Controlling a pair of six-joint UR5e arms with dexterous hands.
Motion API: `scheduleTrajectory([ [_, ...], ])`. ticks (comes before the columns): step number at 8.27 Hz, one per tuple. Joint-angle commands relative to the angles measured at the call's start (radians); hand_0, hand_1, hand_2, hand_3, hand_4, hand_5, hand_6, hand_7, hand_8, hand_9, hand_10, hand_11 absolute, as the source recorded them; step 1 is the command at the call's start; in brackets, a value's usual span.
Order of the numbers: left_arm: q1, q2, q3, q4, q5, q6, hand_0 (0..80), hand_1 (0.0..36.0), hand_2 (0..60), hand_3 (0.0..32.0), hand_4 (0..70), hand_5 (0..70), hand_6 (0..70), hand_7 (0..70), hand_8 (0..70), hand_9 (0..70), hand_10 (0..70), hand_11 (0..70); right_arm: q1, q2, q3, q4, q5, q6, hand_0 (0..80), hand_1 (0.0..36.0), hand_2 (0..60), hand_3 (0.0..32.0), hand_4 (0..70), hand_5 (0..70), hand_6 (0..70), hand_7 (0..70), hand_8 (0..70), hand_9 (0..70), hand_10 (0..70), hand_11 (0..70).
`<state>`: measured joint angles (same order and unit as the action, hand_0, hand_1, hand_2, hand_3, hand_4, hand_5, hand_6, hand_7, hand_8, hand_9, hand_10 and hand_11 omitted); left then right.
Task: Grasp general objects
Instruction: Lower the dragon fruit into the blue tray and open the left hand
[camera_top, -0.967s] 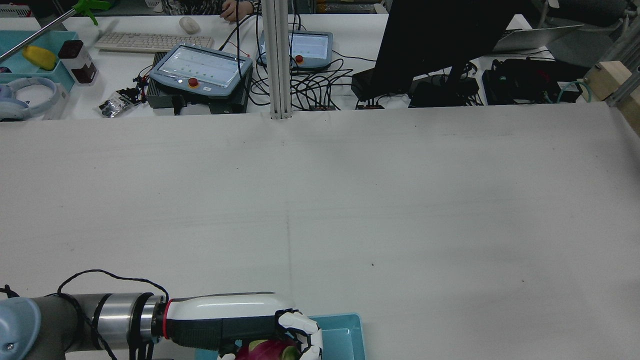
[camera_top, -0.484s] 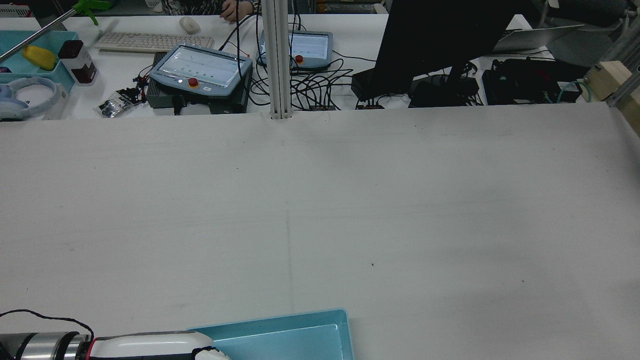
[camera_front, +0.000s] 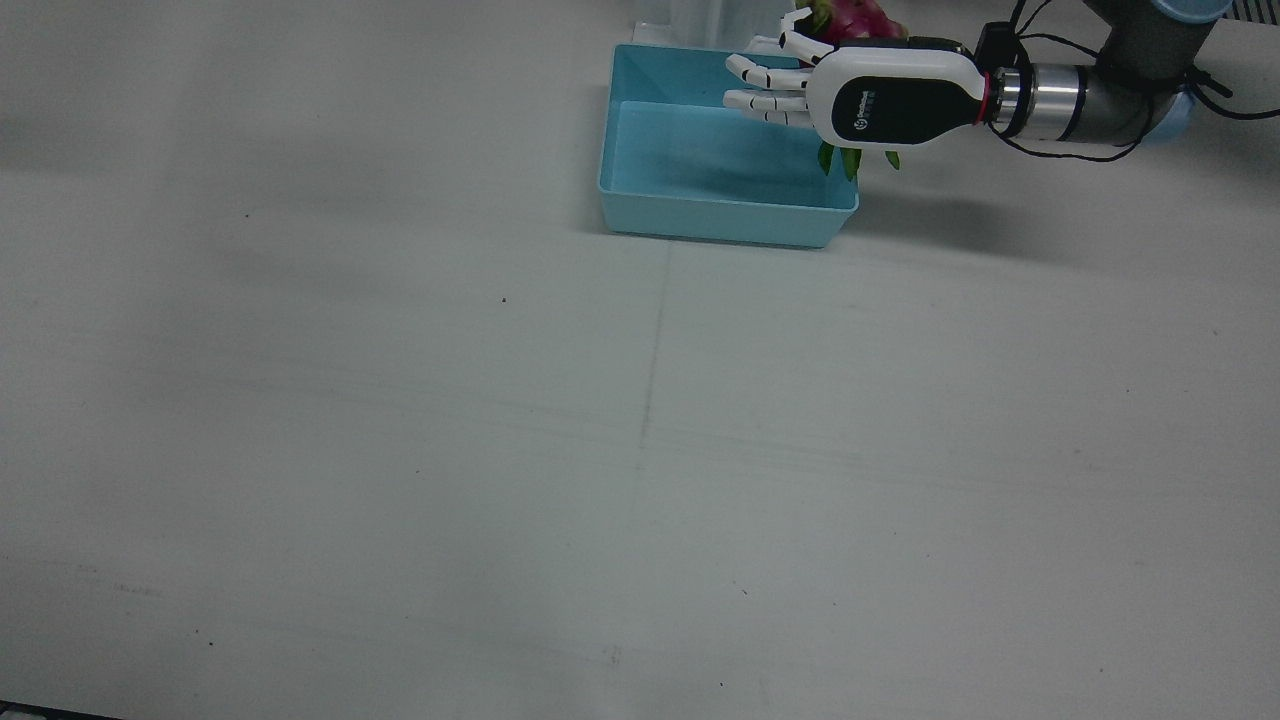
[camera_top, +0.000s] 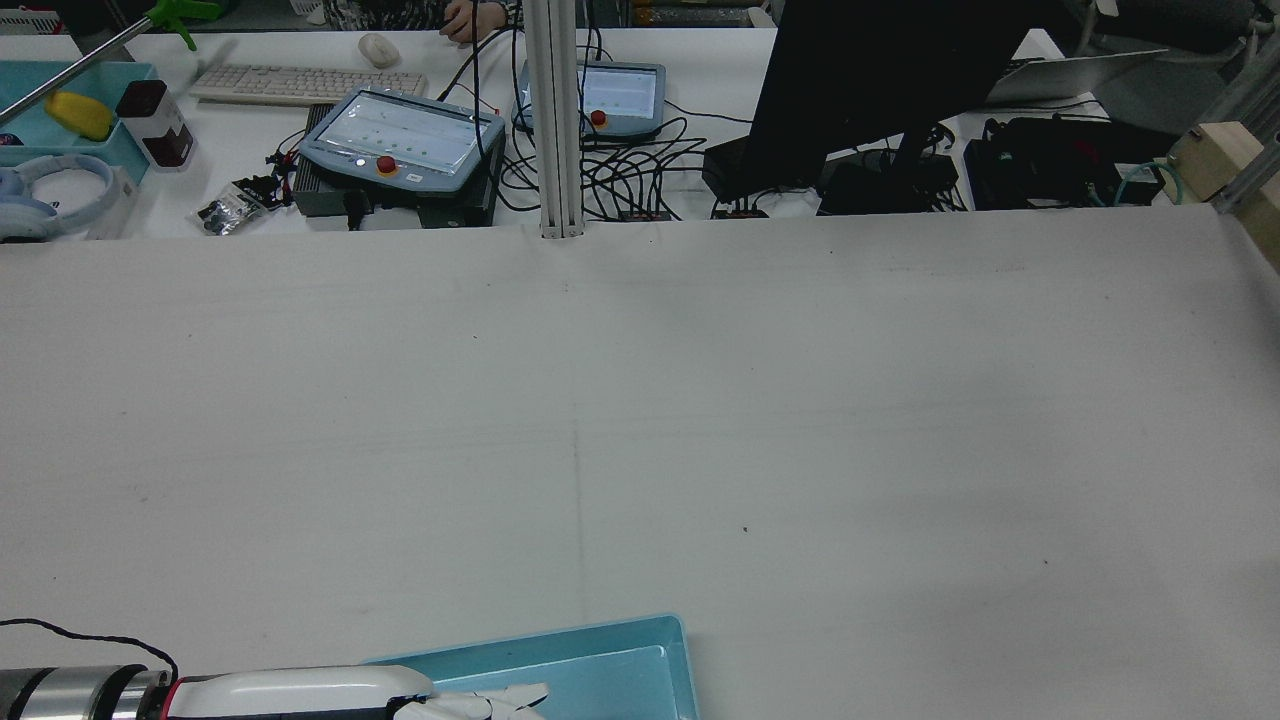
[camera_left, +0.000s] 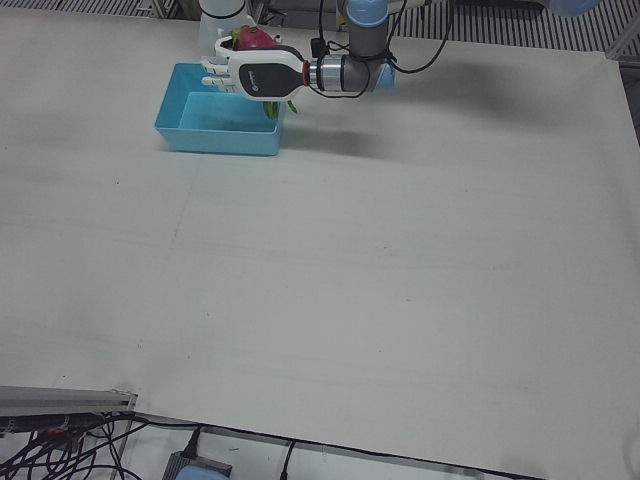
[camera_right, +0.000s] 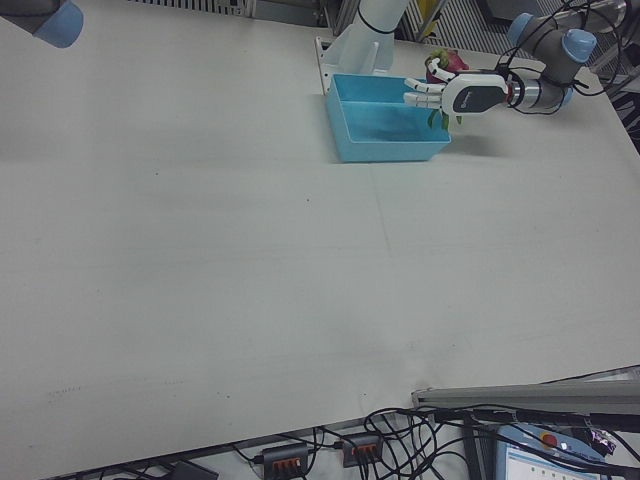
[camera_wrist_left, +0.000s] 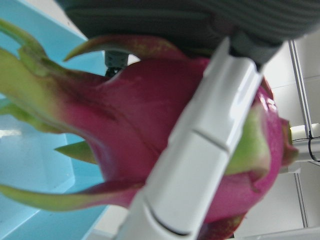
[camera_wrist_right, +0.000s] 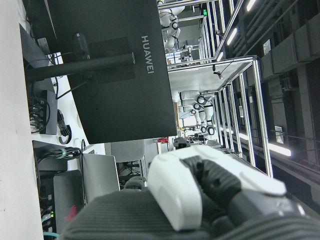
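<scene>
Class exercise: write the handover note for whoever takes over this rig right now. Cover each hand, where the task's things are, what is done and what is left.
Left hand: opening, with the dragon fruit still in it, raised over the right end of the blue bin as the front view shows it.
Right hand: empty; only its back shows, whether open or closed unclear.
Done: fruit grasped and lifted.
Left: likely setting it down in the bin.

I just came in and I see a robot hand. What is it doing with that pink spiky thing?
The robot's left hand is holding a pink dragon fruit with green tips. One finger is wrapped over the fruit in the hand's own camera. The hand is at the right-hand end of a blue tray, as the front view shows it, on the white table. The tray looks empty.
</scene>
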<state>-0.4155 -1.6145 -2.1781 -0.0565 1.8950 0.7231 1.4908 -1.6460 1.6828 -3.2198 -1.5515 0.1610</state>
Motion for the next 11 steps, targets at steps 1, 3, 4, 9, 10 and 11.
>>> scheduleTrajectory([
  [1,0.000,-0.257,-0.020,0.237,-0.001,-0.008,80.0,35.3,0.0,27.4,0.0,70.0,3.6,9.7,0.4,2.3,1.9,7.2,0.000,0.000,0.000,0.000,0.001,0.000,0.0,0.0,0.0,0.0,0.0,0.0,0.0,0.0,0.0,0.0,0.0,0.0],
  [3,-0.012,-0.335,-0.008,0.280,-0.002,-0.008,80.0,35.9,0.0,29.4,0.0,70.0,2.9,9.3,0.0,1.4,1.5,6.7,0.000,0.000,0.000,0.000,-0.001,0.000,0.0,0.0,0.0,0.0,0.0,0.0,0.0,0.0,0.0,0.0,0.0,0.0],
  [4,-0.020,-0.331,-0.009,0.282,-0.023,-0.010,80.0,35.2,0.0,29.8,0.0,70.0,2.5,8.9,0.0,0.7,1.2,6.1,0.000,0.000,0.000,0.000,0.001,0.000,0.0,0.0,0.0,0.0,0.0,0.0,0.0,0.0,0.0,0.0,0.0,0.0],
  [9,-0.083,-0.299,0.003,0.261,-0.059,-0.010,80.0,27.5,0.0,32.0,0.0,51.4,0.0,4.1,0.0,0.0,0.0,2.2,0.000,0.000,0.000,0.000,-0.001,0.000,0.0,0.0,0.0,0.0,0.0,0.0,0.0,0.0,0.0,0.0,0.0,0.0],
  [10,-0.083,-0.286,0.012,0.242,-0.062,-0.010,80.0,24.5,0.0,32.0,0.0,49.5,0.0,3.5,0.0,0.0,0.0,1.0,0.000,0.000,0.000,0.000,-0.001,0.000,0.0,0.0,0.0,0.0,0.0,0.0,0.0,0.0,0.0,0.0,0.0,0.0],
  [11,-0.083,-0.245,0.012,0.204,-0.101,-0.013,67.7,18.8,0.0,32.0,0.0,50.6,0.0,3.3,0.0,0.0,0.0,0.0,0.000,0.000,0.000,0.000,0.001,0.000,0.0,0.0,0.0,0.0,0.0,0.0,0.0,0.0,0.0,0.0,0.0,0.0],
])
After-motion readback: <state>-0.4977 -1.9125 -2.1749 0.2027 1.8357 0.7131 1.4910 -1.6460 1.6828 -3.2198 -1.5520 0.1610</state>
